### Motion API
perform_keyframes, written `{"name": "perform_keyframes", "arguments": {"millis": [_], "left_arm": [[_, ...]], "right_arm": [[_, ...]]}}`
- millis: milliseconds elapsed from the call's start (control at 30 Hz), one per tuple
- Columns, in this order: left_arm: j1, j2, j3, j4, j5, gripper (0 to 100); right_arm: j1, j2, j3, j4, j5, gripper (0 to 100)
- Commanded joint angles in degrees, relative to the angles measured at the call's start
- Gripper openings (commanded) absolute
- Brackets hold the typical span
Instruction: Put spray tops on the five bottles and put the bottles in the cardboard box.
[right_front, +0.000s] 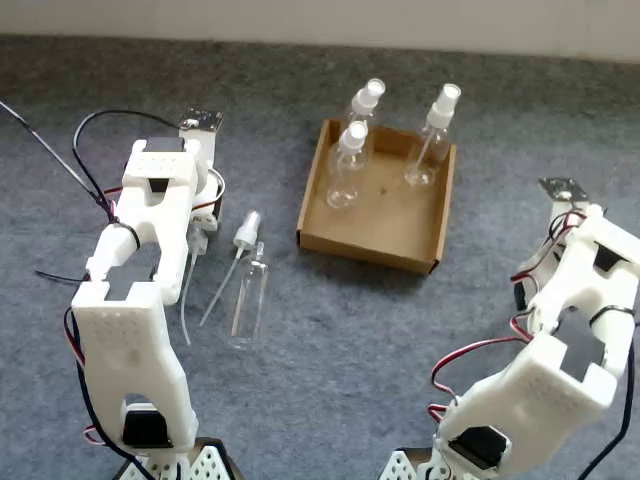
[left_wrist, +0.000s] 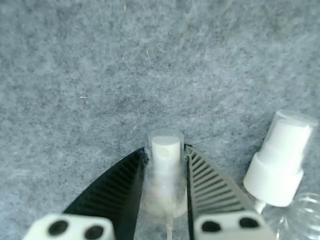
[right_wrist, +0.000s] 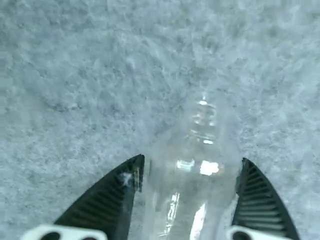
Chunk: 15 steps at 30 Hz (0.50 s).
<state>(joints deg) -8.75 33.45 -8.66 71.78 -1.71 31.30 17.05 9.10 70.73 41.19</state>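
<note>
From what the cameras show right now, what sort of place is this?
Probably a hobby or lab robot bench: two white printed arms with loose wires, a grey felt-like table cover, and clear bottles standing in a cardboard box.

Soft, even daylight falls over the grey counter. Light arrives from about 12 o'clock, and the cardboard box casts a narrow, soft-edged shadow toward 6 o'clock. Small glints mark the clear bottle. The white spray top reads very bright, nearly washed out.
</note>
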Motion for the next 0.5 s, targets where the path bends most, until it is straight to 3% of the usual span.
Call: {"name": "perform_keyframes", "arguments": {"millis": [0, 200, 467], "left_arm": [[-0.92, -0.75, 0.57, -1.05, 0.35, 0], [-0.92, -0.75, 0.57, -1.05, 0.35, 0], [-0.92, -0.75, 0.57, -1.05, 0.35, 0]], "right_arm": [[0.92, 0.04, -0.75, -0.31, 0.79, 24.5], [0.48, 0.04, -1.01, -0.48, 0.53, 20.2], [-0.75, 0.13, -5.85, 2.68, 0.70, 21.7]]}}
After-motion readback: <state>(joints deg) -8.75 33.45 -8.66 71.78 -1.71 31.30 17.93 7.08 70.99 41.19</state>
